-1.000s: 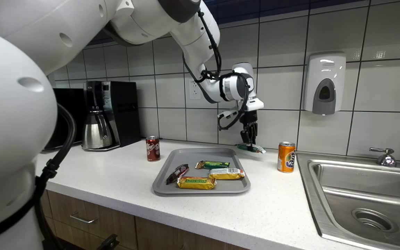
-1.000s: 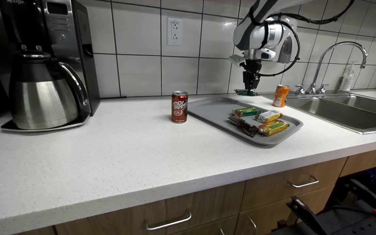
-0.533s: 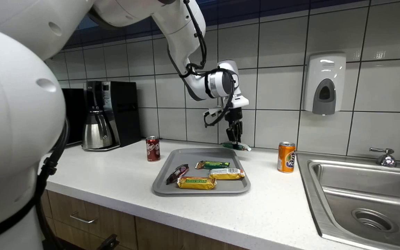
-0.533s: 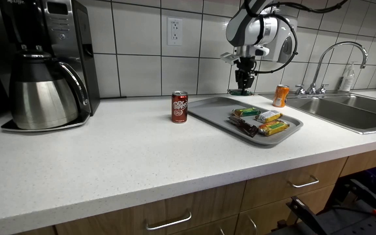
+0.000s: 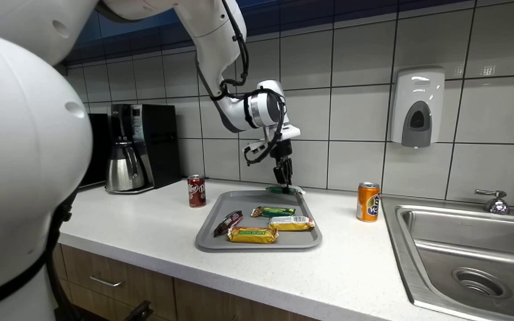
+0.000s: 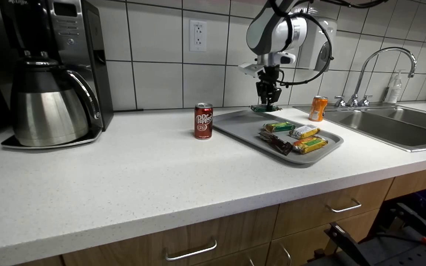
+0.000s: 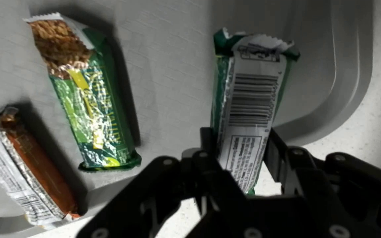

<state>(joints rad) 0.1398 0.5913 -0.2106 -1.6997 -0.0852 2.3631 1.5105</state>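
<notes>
My gripper point(image 7: 240, 142) is shut on a green-wrapped bar point(image 7: 251, 92), its fingers on the bar's two long sides. The bar's white back with a barcode faces the wrist camera. In both exterior views this bar point(image 5: 277, 190) hangs level at the far edge of the grey tray point(image 5: 243, 201), below the black gripper point(image 6: 268, 100). Another green bar point(image 7: 94, 112) lies in the tray, left of the held one in the wrist view. Close to it are a yellow bar with a silver back point(image 5: 291, 223), a yellow bar point(image 5: 252, 235) and a dark brown bar point(image 5: 229, 223).
A red Dr Pepper can point(image 6: 203, 121) stands left of the tray, an orange can point(image 5: 368, 201) to its right. Beyond that is the steel sink point(image 5: 475, 249). A coffee maker point(image 6: 50, 99) occupies the left end. The tiled wall point(image 5: 359, 165) rises close behind the gripper.
The arm has swept left in both exterior views, carrying the green bar from beyond the tray's back right corner to above its far edge. The things in the tray and the cans have stayed put.
</notes>
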